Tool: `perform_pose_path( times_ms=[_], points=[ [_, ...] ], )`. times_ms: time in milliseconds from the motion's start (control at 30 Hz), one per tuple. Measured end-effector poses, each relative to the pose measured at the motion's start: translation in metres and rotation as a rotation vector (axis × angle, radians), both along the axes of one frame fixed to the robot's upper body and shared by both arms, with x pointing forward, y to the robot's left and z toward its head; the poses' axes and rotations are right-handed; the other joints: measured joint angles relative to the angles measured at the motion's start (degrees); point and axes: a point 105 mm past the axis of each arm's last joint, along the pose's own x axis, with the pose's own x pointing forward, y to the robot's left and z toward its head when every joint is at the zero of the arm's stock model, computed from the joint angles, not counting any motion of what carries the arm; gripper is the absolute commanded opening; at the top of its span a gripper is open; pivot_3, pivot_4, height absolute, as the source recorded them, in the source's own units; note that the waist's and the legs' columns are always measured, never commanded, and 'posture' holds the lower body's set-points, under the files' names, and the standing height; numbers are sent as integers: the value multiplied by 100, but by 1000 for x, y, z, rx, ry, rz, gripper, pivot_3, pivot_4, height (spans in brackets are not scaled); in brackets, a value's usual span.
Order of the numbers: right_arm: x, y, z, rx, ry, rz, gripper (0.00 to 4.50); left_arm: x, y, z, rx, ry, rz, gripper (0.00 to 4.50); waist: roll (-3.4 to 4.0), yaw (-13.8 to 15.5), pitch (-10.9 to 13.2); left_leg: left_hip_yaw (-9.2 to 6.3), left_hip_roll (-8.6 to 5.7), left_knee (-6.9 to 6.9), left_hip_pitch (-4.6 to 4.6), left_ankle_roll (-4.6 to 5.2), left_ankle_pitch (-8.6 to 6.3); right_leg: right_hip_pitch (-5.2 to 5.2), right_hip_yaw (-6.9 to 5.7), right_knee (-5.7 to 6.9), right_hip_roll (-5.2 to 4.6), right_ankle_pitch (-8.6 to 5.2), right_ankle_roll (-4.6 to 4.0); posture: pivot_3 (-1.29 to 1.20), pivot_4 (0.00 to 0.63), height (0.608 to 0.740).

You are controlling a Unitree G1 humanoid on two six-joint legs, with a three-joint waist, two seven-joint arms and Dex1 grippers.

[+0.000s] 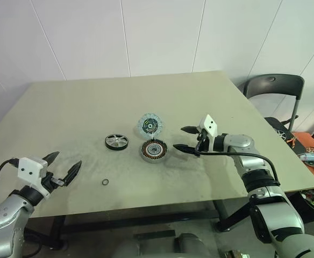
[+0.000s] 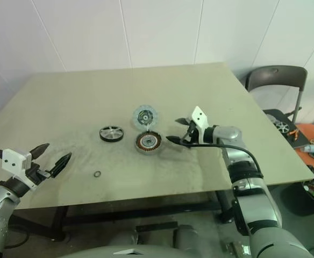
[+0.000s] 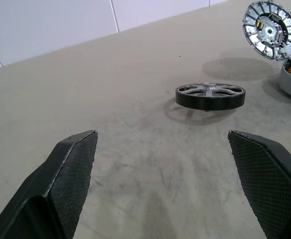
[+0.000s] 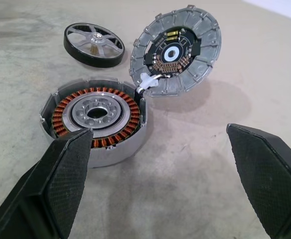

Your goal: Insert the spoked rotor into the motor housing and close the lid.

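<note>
Nothing inserted: I see the black-rimmed, silver-spoked rotor on the counter beside the round copper-wound motor housing, silvery lid up, left hand and right hand spread wide, empty.

Upright lid blocks the motor housing from behind.

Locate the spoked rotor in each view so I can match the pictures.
Left eye: spoked rotor, centre-left on the table.
Right eye, left of centre.
Left wrist, upper middle.
Right wrist, upper left.
Shared landmark: the open lid, beside the rotor.
</note>
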Motion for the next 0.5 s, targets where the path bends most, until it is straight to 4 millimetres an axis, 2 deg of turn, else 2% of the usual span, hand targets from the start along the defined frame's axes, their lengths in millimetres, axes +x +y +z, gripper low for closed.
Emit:
perform_pose_path(
  times_ms=[500],
  points=[
    [0,0,0,-1,-6,2,4500,1,-1,2,0,-7,-3,4455,0,-1,0,0,0,0,0,0,0,0,0,0,0,0,0,0,0,740]
  ],
)
